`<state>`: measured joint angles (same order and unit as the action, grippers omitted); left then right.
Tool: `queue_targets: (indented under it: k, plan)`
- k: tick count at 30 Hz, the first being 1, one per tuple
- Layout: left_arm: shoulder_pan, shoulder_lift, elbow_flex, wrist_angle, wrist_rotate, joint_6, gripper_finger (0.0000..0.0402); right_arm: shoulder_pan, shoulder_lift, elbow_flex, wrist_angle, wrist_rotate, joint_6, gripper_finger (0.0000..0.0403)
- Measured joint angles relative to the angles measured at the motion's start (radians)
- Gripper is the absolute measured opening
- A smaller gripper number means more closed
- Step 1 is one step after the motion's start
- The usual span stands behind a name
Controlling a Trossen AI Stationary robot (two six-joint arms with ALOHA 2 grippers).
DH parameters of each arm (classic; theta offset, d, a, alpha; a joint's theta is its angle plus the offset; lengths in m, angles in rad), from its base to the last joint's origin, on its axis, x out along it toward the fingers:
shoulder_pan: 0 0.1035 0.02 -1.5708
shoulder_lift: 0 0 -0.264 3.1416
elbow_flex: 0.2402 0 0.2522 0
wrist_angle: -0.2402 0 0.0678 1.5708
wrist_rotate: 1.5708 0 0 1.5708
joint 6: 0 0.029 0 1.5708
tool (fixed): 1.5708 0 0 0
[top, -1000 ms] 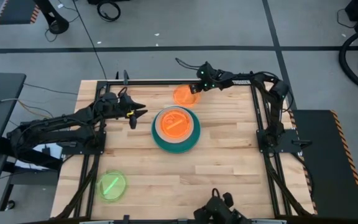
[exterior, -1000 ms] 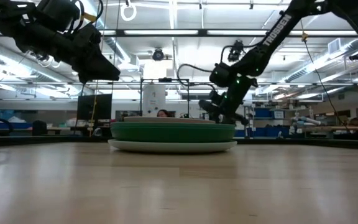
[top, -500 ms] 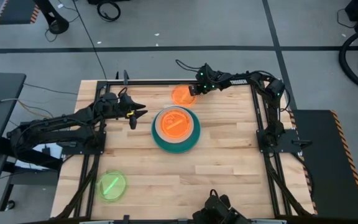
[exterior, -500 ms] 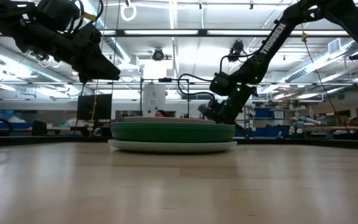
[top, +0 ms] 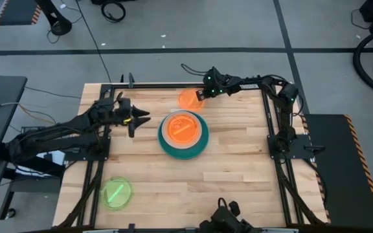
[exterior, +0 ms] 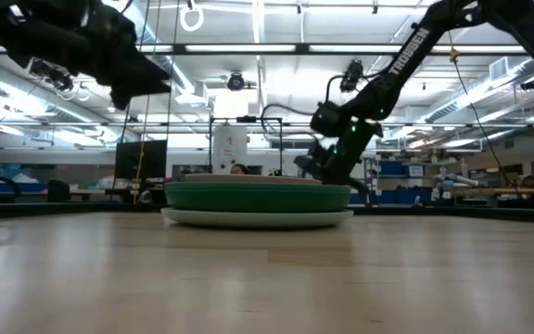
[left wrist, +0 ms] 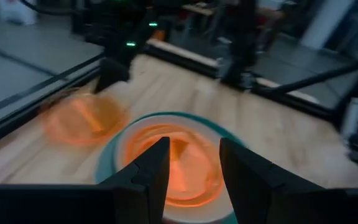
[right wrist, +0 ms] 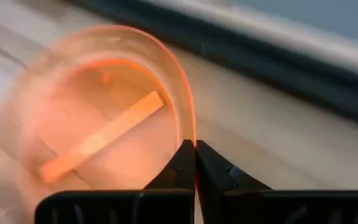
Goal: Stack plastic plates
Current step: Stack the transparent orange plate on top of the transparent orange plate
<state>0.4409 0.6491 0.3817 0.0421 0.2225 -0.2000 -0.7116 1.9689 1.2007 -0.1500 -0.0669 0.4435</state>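
Stacking mostly done: pile point(top: 182, 133) mid-counter point(top: 238, 175), white plate at base, translucent orange disc on top; lime green disc point(top: 116, 192) and one orange disc point(right wrist: 98, 134) left loose. Right jaws point(right wrist: 194, 163) pinched shut on thin glossy rim of that orange disc. Left jaws point(left wrist: 191, 168) parted, empty, pile just ahead.

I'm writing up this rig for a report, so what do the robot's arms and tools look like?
Both arms are dark, slim and jointed. The right arm carries white lettering and green indicator lights near its wrist. The left tool ends in two flat black fingers. Black cables loop beside the right tool.
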Motion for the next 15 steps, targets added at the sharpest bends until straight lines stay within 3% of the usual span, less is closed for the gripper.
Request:
queue_targets:
  k: [11,15]
  plan:
    - [-0.177,-0.165,0.000,-0.023,0.020,0.117,0.0148,-0.003,-0.275,0.003,0.016,0.044,0.064,0.0002]
    - [-0.263,-0.196,0.000,-0.094,0.045,0.201,0.0148,0.013,-0.348,0.003,0.012,-0.017,0.147,0.0002]
